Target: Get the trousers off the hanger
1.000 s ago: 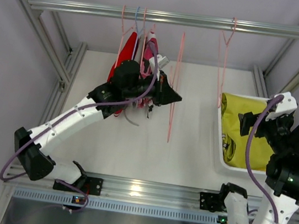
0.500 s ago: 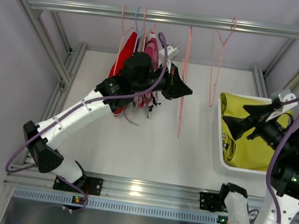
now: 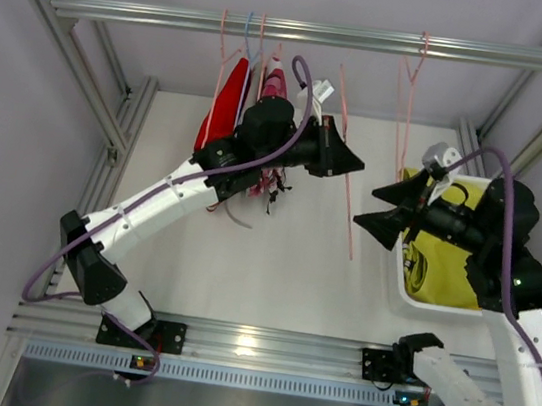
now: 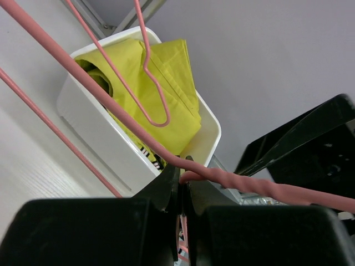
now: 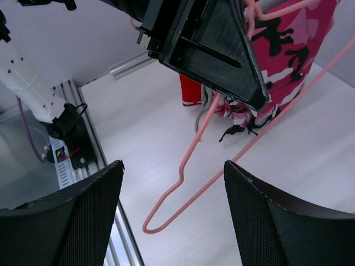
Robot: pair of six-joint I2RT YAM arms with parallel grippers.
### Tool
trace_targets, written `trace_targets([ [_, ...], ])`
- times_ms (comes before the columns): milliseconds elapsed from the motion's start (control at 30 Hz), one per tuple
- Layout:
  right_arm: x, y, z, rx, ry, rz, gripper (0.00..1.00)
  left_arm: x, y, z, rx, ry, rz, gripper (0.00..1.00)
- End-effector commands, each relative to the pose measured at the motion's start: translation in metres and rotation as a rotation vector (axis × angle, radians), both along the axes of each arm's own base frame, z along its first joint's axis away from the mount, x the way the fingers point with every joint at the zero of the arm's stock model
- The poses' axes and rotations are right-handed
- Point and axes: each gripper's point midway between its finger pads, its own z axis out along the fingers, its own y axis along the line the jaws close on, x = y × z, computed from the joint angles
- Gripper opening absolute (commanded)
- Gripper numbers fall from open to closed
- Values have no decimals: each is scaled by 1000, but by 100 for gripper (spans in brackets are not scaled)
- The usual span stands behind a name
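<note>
yellow trousers (image 3: 447, 276) near-to-far (along bin (image 3: 420, 304))

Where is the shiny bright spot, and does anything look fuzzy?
Top view: a bright glare spot on the metal rail at the table's near edge. Left wrist view: the pink hanger right at the lens looks soft; the yellow trousers in the white bin look sharper. Right wrist view: soft, even light.
</note>
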Motion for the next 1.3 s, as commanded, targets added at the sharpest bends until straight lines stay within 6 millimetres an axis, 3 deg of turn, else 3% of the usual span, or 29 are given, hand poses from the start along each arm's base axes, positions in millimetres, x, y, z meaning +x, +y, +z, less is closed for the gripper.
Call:
trace_targets([
  [0,27,4,3,-88,-106,-100,71,-3,-8,40,-107,-32,9,0],
  [133,39,23,-6,-107,-97,-101,68,-4,-9,39,-107,-22,8,0],
  [333,59,31,-13,-113,-44,-131,60,-6,-8,45,-113,-23,7,0],
  [367,58,34,-12,-105,-45,-118,53,-6,-8,46,-115,-23,9,0],
  [533,40,49,-5,-51,-48,-3,38,-7,-5,41,-107,-9,17,0],
  [633,32,54,-5,-28,-10,34,19,-8,-3,38,-99,-14,20,0],
  [667,31,55,-4,-12,13,32,3,-7,-2,36,-91,-19,24,0],
  [733,29,56,-2,12,37,28,0,-7,0,35,-84,-27,29,2],
  [800,28,56,-2,49,97,15,0,-5,3,30,-67,-34,43,9],
  [833,31,54,-2,62,112,-6,0,-5,5,30,-62,-45,50,27],
  [900,33,52,-4,94,173,-32,0,0,10,27,-51,-47,69,50],
  [933,35,50,-3,106,182,-44,0,1,13,29,-50,-54,76,74],
  [1000,35,48,-2,128,214,-57,0,9,22,32,-45,-74,108,93],
  [1033,37,47,-4,133,229,-66,0,11,25,36,-47,-86,115,99],
  [1100,39,45,-4,155,265,-85,0,18,35,43,-42,-123,141,99],
  [1267,49,33,-4,210,347,-183,0,16,58,78,-57,-295,172,99],
])
